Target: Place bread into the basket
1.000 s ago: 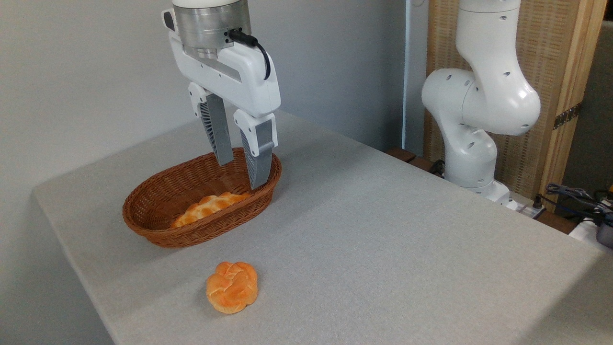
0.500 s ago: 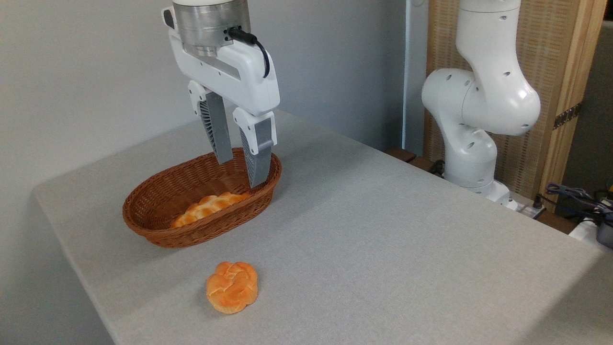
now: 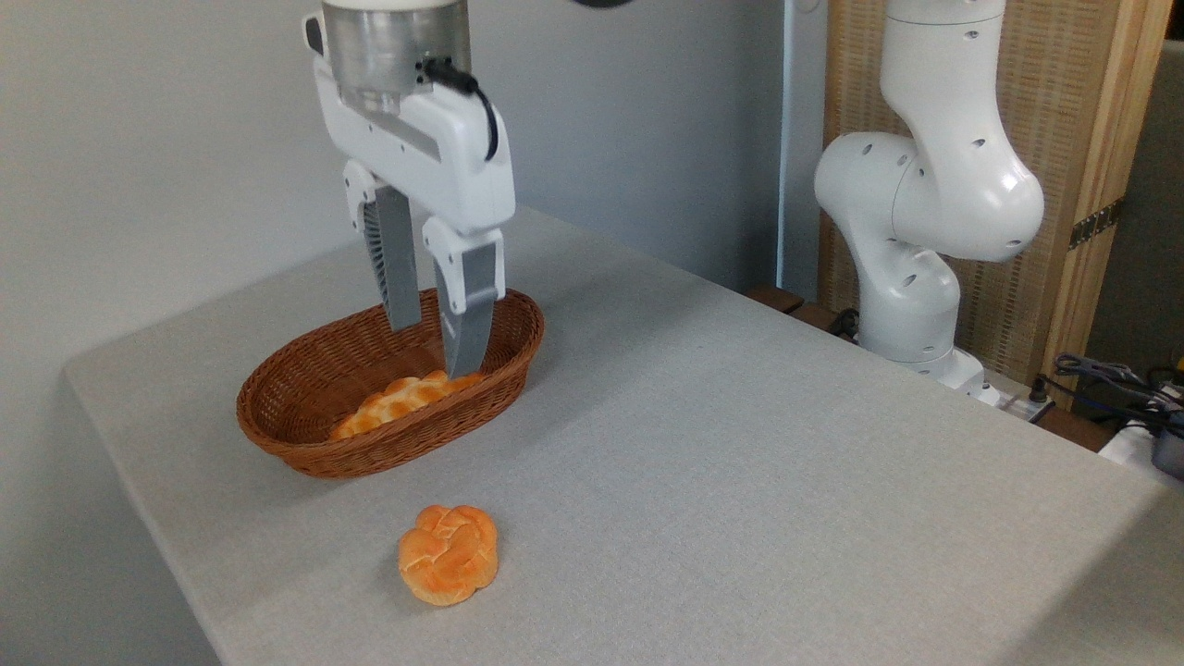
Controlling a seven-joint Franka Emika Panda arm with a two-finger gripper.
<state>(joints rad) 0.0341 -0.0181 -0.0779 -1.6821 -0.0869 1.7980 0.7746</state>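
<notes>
— Where the bun (image 3: pixel 448 554)? Lying alone on the bare table (image 3: pixel 740 444), near the front edge, well apart from the basket (image 3: pixel 305 444) and nearer the camera. Not yet in place, so the task looks barely begun.

— And the tool (image 3: pixel 427 350)? Overlapping the basket in this view, fingers pointing down, fully parted, nothing between them. Empty, then. Tips seemingly close to the end of the loaf (image 3: pixel 400 400), their true height and distance from it hard to judge.

— Why seemingly over the basket and not over the bun? Hard to say from one view. Possibly on the way to the bun; a guess only. Needs to come down.

— Why the loaf there? Lies lengthwise along the near wall of the basket, leaving the far and left part of the floor free. Room enough for the bun beside it, by the look of it.

— Anything hidden? Lower side of the loaf, behind the near rim. Underside of the bun, against the table. Top of the arm (image 3: pixel 925 203), cut off by the upper edge. Whether the nearer fingertip touches the loaf or merely overlaps it from this angle: cannot tell.
</notes>
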